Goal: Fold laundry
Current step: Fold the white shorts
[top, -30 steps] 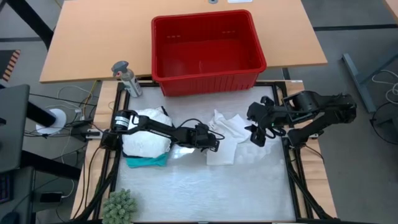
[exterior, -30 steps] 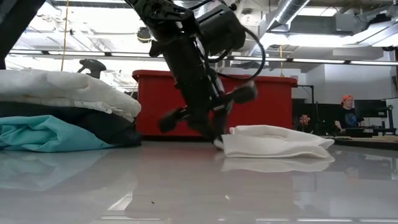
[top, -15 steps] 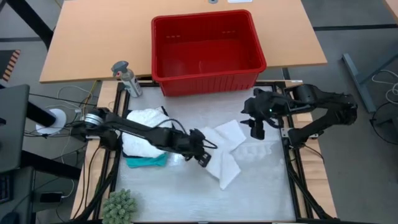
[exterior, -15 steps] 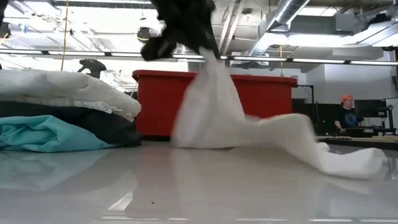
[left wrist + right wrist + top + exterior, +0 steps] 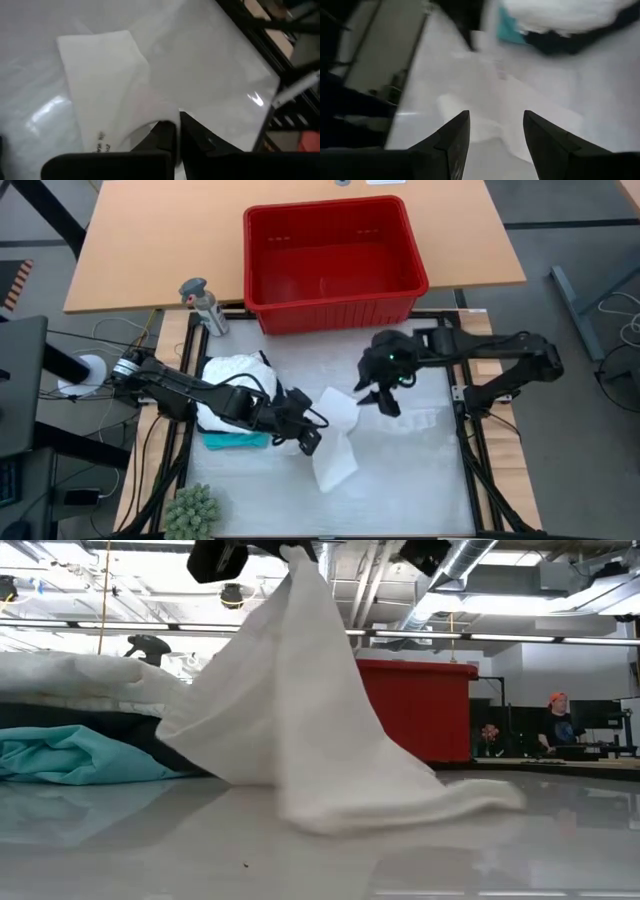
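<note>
Left gripper [image 5: 309,442] pinches white cloth [image 5: 333,442] off the table, unfolded; right gripper [image 5: 379,398] open, empty; folded pile [image 5: 236,394] done, basket [image 5: 334,258] looks empty.

The basket [image 5: 335,260] stands at the far side of the table [image 5: 420,480], and the bottle [image 5: 203,305] is left of it. The stack of garments [image 5: 235,395] lies at the left, the cloth [image 5: 335,442] hangs beside it in the middle. The plant [image 5: 192,512] sits at the near left corner.
</note>
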